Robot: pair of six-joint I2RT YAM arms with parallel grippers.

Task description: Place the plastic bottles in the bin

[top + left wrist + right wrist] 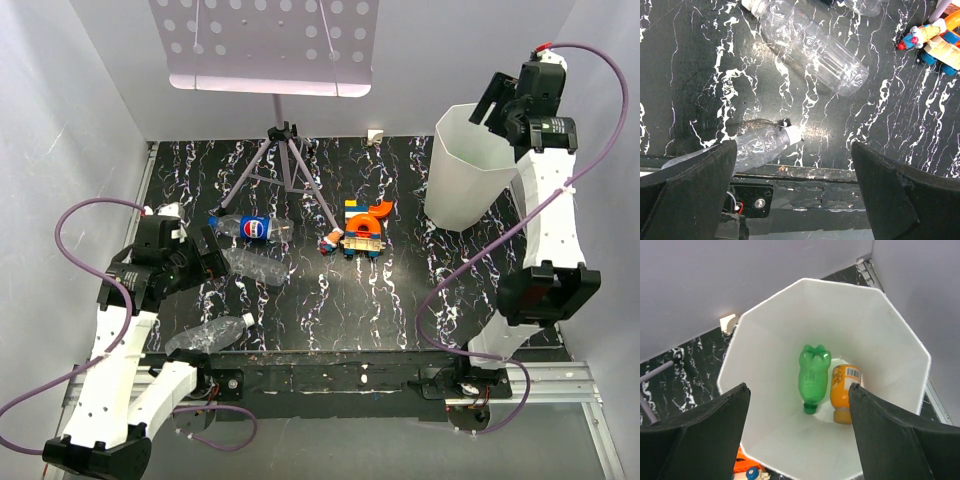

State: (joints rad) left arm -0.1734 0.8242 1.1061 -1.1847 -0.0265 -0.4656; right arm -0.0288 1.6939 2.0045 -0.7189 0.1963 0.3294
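Already inside the tall white translucent bin with faceted walls (880, 335) are two of the plastic bottles: a green bottle (813, 377), its lobed base towards the wrist camera and its cap pointing away, and just beside it an orange bottle (844, 392) with a barcode label. The bin stands at the far right of the black white-veined table (400, 300), seen from above as a pale tapering tub (465, 190).

Directly over its mouth hangs the right gripper (799, 430), its two dark fingers spread wide with nothing between them. In the overhead view it (492, 105) sits above the bin's far rim.

Three bottles lie on their sides on the left of the table. A clear bottle with a blue Pepsi label (252, 228) is farthest back. A larger clear unlabelled bottle (255, 265) lies just in front of it, and the left wrist camera shows its ribbed body (810, 47). A smaller clear bottle with a white cap (205, 337) lies at the near edge (757, 147).

The left gripper (795, 190) is held above that near edge, jaws wide apart and empty; from overhead it (212, 258) is beside the larger clear bottle.

Mid-table sits a cluster of orange, blue and yellow toy blocks (362, 228), with a grey tripod stand (285, 150) behind them.
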